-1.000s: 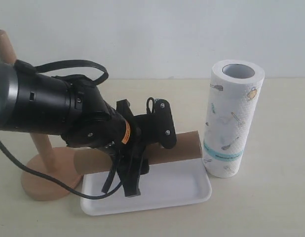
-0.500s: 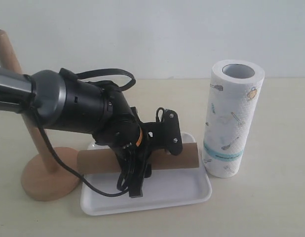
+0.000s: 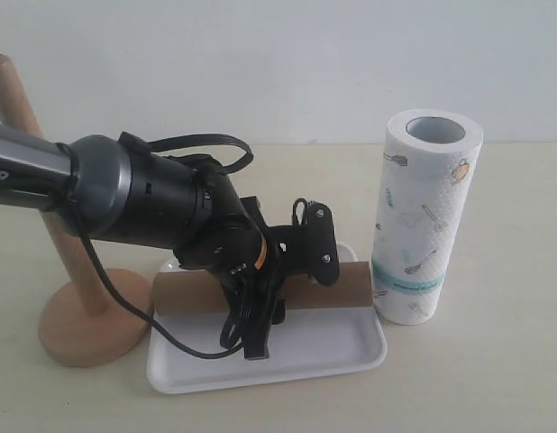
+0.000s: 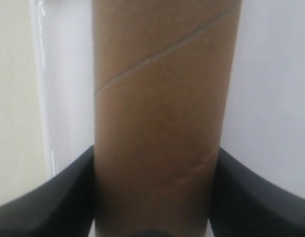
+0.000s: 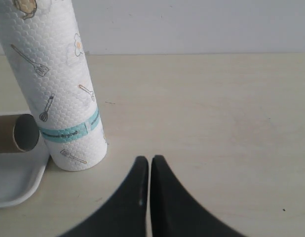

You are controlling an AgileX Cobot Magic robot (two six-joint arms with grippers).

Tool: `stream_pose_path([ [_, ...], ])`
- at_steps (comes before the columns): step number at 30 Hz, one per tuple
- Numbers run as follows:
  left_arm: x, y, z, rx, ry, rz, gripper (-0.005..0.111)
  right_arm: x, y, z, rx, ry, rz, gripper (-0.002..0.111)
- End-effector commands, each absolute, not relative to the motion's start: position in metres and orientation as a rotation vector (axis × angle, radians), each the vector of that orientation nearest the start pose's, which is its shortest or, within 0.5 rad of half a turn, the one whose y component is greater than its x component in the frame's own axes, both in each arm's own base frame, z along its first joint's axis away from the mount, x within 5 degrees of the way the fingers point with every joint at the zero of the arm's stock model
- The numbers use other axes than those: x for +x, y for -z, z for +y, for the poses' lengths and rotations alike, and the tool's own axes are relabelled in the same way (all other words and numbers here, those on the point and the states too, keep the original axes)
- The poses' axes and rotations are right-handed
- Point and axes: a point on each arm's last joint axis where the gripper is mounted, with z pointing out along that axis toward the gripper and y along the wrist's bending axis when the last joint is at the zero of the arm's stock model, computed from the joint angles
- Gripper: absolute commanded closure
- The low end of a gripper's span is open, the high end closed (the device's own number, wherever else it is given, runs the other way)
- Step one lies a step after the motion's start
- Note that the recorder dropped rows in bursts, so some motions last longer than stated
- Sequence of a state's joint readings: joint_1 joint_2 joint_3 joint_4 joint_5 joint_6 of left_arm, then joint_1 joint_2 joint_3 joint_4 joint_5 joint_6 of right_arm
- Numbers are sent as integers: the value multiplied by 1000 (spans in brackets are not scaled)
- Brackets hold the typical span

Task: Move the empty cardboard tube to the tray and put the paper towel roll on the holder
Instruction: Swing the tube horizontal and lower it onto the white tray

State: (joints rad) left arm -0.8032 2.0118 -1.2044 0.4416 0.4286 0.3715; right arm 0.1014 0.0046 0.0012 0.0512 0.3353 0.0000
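Observation:
The empty cardboard tube (image 3: pixel 337 284) lies lengthwise over the white tray (image 3: pixel 351 347), and my left gripper (image 3: pixel 260 302) is shut on it around its middle. The left wrist view shows the brown tube (image 4: pixel 160 98) squeezed between both black fingers (image 4: pixel 68 197), with the tray's white surface (image 4: pixel 271 98) behind. The paper towel roll (image 3: pixel 427 216) stands upright just right of the tray. The wooden holder (image 3: pixel 85 325) stands at the left with its post bare. My right gripper (image 5: pixel 150 159) is shut and empty, hovering over the table near the roll (image 5: pixel 56 84). The tube's open end (image 5: pixel 24 132) also shows there.
The left arm's black body (image 3: pixel 143 203) and its cable (image 3: pixel 184 347) reach across the holder's post and the tray's left side. Beige tabletop (image 3: pixel 513 307) spreads out to the right of the roll and in front of the tray.
The left arm has carried the tube down and slightly right, from tilted above the tray to level and low over it. The roll and holder stay put.

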Motion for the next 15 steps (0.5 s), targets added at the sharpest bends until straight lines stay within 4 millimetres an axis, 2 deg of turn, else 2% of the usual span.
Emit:
stream_pose_path([
  [1, 287, -129, -280, 1859, -212, 1908, 103, 53, -183, 7, -60, -116, 1815, 107],
  [5, 287, -119, -280, 1875, -211, 1927, 103, 53, -183, 7, -60, -116, 1815, 107],
  [15, 287, -118, -282, 1848, -189, 1933, 102, 53, -183, 7, -60, -116, 1815, 107],
])
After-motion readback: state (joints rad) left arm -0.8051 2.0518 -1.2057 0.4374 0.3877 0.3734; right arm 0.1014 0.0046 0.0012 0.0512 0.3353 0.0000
